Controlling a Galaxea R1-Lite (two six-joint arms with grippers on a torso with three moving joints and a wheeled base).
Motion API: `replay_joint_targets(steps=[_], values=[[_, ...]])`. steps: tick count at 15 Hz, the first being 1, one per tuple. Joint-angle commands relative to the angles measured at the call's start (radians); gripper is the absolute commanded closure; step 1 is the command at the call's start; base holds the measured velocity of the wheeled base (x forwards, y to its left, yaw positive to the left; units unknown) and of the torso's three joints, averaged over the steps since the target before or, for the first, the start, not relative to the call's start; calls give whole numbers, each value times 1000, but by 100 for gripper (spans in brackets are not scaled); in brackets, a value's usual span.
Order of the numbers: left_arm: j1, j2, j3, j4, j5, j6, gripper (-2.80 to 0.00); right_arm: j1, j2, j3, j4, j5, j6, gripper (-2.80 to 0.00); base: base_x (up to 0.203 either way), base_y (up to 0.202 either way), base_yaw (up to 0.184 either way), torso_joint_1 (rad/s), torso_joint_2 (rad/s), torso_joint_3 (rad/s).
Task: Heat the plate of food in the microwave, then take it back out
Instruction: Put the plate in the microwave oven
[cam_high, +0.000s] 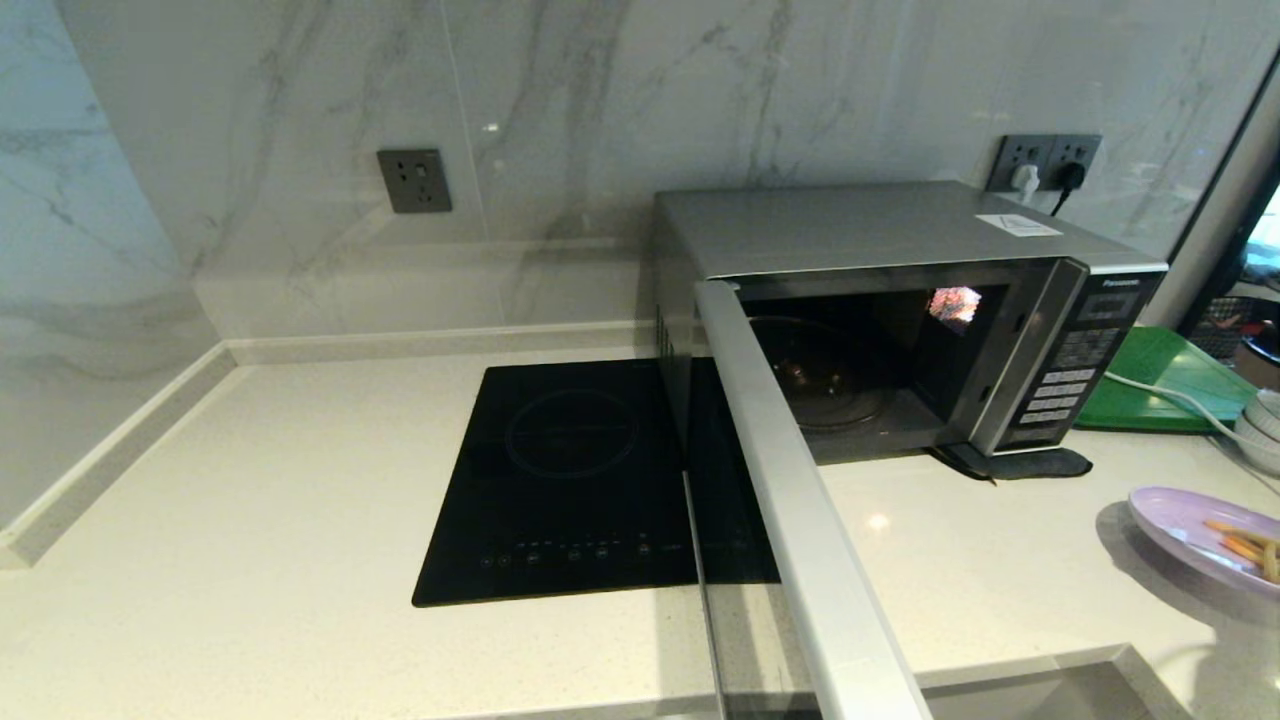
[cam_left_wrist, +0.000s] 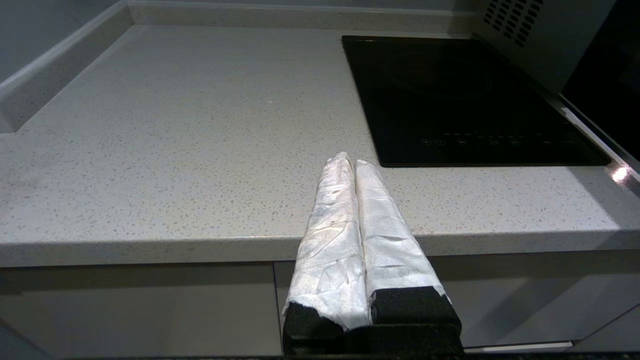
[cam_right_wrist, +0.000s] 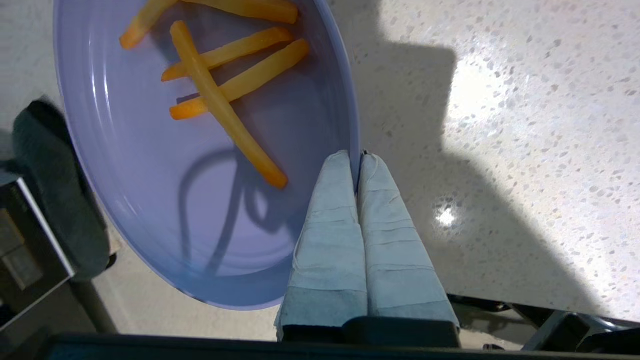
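Observation:
The silver microwave (cam_high: 900, 240) stands at the back right of the counter, its door (cam_high: 800, 500) swung wide open toward me and its dark cavity holding only the glass turntable. The pale lilac plate of food (cam_high: 1190, 530) hangs tilted above the counter at the right edge of the head view, casting a shadow below it. My right gripper (cam_right_wrist: 357, 156) is shut on the plate's rim (cam_right_wrist: 354, 135), with orange-yellow sticks (cam_right_wrist: 225, 100) lying across the plate. My left gripper (cam_left_wrist: 352, 161) is shut on nothing, raised in front of the counter's front edge.
A flat black induction hob (cam_high: 590, 480) is set into the counter left of the microwave. A green tray (cam_high: 1160, 385), a white cable (cam_high: 1170, 395) and stacked pale bowls (cam_high: 1262, 425) lie at the far right. A dark pad (cam_high: 1020, 463) lies under the microwave's front corner.

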Motion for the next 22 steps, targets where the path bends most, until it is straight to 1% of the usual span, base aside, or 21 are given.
replay_joint_targets(steps=[1, 2, 9, 13, 14, 17, 22], values=[[1, 1, 0, 0, 0, -1, 0, -2, -35, 9, 3, 15, 3, 0, 0, 0, 0, 0, 0, 0], [1, 1, 0, 0, 0, -1, 0, -2, -47, 17, 3, 25, -5, 0, 0, 0, 0, 0, 0, 0], [1, 1, 0, 0, 0, -1, 0, 14, -170, 72, 3, 132, -155, 0, 0, 0, 0, 0, 0, 0], [1, 1, 0, 0, 0, -1, 0, 79, -243, 128, 3, 177, -278, 0, 0, 0, 0, 0, 0, 0], [1, 1, 0, 0, 0, -1, 0, 101, -259, 136, 3, 186, -301, 0, 0, 0, 0, 0, 0, 0], [1, 1, 0, 0, 0, -1, 0, 212, -298, 148, 3, 190, -310, 0, 0, 0, 0, 0, 0, 0], [1, 1, 0, 0, 0, -1, 0, 450, -356, 191, 3, 211, -296, 0, 0, 0, 0, 0, 0, 0]])
